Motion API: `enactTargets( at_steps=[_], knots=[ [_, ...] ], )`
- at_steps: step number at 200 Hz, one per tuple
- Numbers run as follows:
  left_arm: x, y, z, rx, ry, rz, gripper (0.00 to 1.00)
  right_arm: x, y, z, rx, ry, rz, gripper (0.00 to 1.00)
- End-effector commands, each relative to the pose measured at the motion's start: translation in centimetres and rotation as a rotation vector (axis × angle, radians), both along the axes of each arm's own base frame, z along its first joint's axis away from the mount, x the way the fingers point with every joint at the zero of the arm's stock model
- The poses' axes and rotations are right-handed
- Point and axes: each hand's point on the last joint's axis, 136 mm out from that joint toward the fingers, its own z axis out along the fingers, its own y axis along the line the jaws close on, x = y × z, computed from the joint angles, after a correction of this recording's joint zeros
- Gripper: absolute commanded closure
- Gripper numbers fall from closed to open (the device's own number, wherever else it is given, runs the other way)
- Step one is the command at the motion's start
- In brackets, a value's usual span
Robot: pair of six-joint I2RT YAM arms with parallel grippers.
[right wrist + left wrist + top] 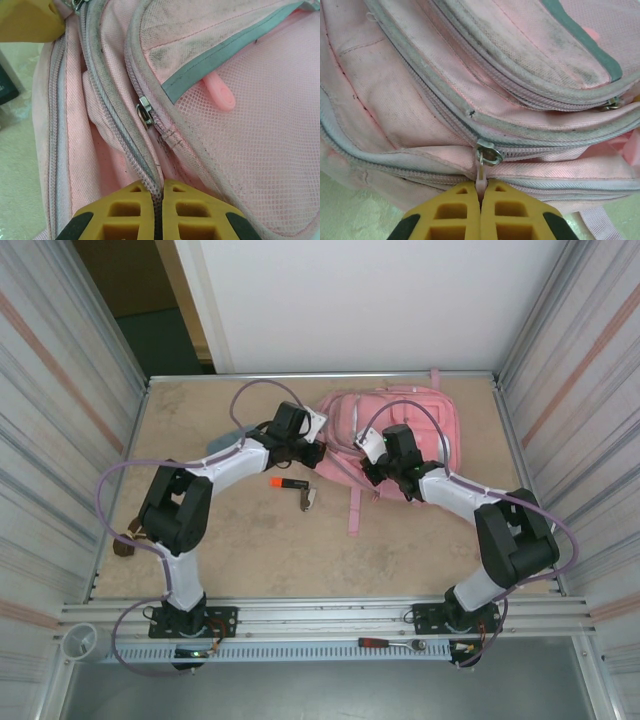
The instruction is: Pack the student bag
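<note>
Two sets of yellow fingers are clamped onto the pink student bag. It lies flat at about 1 o'clock on the surface, against the far edge. The left fingers are pressed together on a pale pink zip pull, which hangs from a metal slider on the bag's 9 o'clock side. The right fingers pinch a zip seam of the bag beside a mesh pocket. An orange marker lies at 8 o'clock from the bag, near the surface's middle.
</note>
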Motion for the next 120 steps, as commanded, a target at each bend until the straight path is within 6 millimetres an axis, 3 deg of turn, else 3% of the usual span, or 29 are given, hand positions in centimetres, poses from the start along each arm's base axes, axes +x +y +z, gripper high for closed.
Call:
enactTargets(
  at_steps=[1, 27, 63, 120],
  knots=[
    [1.3, 2.8, 3.5, -0.034, -0.037, 0.074, 1.0, 1.0, -5.1, 0.5, -0.107, -0.014, -0.171, 0.98],
    [-1.2, -0.6, 5.1, -0.183, -0.004, -0.054, 1.0, 0.9, -4.5, 1.5, -0.087, 0.0, -0.171, 0.85],
    [-4.3, -4.3, 7.3, -0.308, 0.019, -0.194, 1.0, -1.4, -0.9, 3.3, 0.037, 0.016, -0.034, 0.63],
    [-6.0, -6.3, 7.9, -0.335, 0.03, -0.257, 1.0, -2.0, 3.8, 3.7, 0.114, 0.039, 0.11, 0.57]
  ],
)
